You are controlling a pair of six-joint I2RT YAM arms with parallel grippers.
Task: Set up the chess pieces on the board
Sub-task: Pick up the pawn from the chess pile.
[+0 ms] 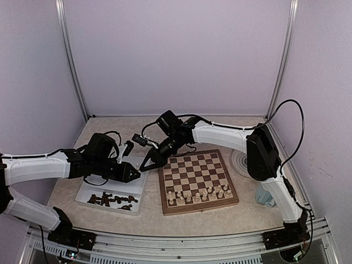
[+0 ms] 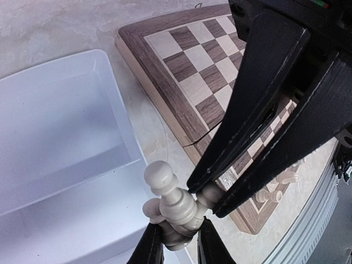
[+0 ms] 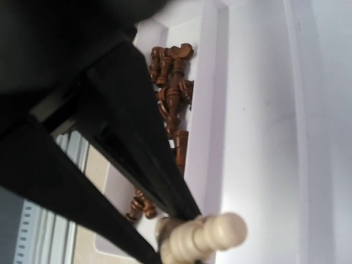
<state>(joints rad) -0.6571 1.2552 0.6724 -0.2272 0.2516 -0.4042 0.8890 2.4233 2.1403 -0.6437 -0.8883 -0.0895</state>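
My two grippers meet over the right rim of the white tray (image 1: 144, 190), left of the board (image 1: 164, 190). My left gripper (image 1: 136, 175) is shut on a cream chess piece (image 2: 175, 202) with a round head; a second cream piece seems to lie crossed behind it. In the left wrist view my left gripper (image 2: 179, 235) holds it from below. My right gripper (image 1: 147, 165) comes in from the upper right in that view (image 2: 206, 199), its tips shut on a cream knob. The right wrist view shows a cream piece (image 3: 212, 235) at my right gripper (image 3: 168, 239).
Several cream pieces (image 1: 198, 193) stand on the board's two near rows. Several dark brown pieces (image 1: 113, 199) lie at the tray's near end, also in the right wrist view (image 3: 170, 93). A round grey-ringed plate (image 1: 241, 162) lies right of the board, with a blue-grey object (image 1: 265, 195) near it.
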